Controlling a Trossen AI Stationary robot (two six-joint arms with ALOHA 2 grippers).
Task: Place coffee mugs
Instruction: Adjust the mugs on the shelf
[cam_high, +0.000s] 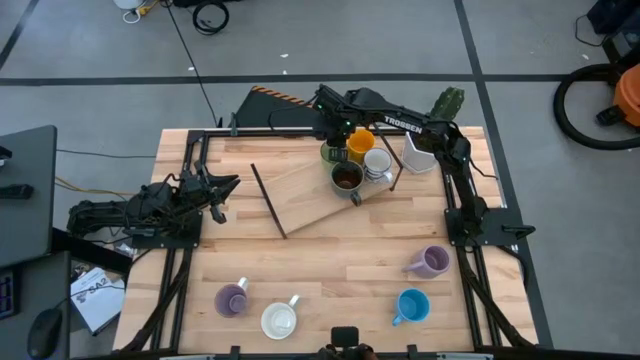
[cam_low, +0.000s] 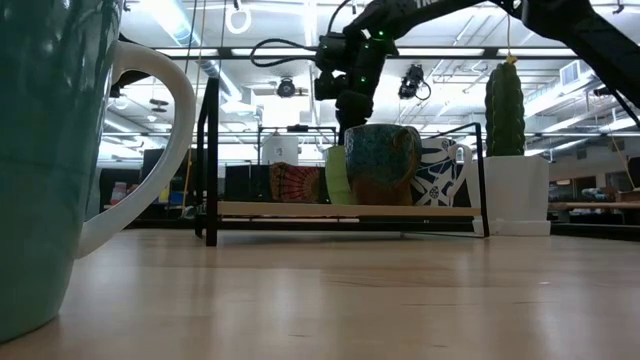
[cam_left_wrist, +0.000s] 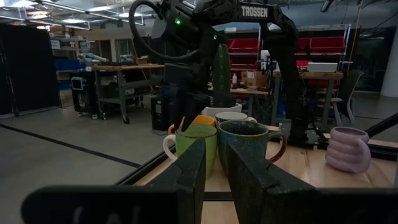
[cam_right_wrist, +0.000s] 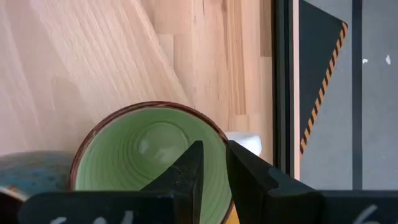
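Observation:
A green mug (cam_high: 330, 152) stands at the back edge of a wooden shelf (cam_high: 300, 195) in a black frame, beside an orange mug (cam_high: 360, 143), a white mug (cam_high: 378, 163) and a speckled blue-green mug (cam_high: 347, 177). My right gripper (cam_right_wrist: 215, 163) reaches down from above and is shut on the green mug (cam_right_wrist: 149, 149). My left gripper (cam_high: 226, 186) waits slightly open and empty at the table's left. Two lilac mugs (cam_high: 430, 262) (cam_high: 232, 299), a blue mug (cam_high: 412, 305) and a white-lined mug (cam_high: 280, 320) stand on the near half of the table. My right gripper has the green mug's rim (cam_right_wrist: 219, 138), on the side toward the table's far edge. One finger (cam_right_wrist: 194, 163) is inside the mug and one (cam_right_wrist: 244, 169) outside, coming from above and pointing down. The mug stands upright, its base level with the other mugs on the shelf (cam_low: 338, 178).
A white pot (cam_high: 420, 152) with a cactus (cam_high: 448, 103) stands just right of the shelf. The frame's black posts (cam_low: 211, 160) (cam_low: 484, 180) rise at the shelf's ends. The white-lined mug looms close at the left of the low view (cam_low: 50, 160). Bare table lies between shelf and near mugs.

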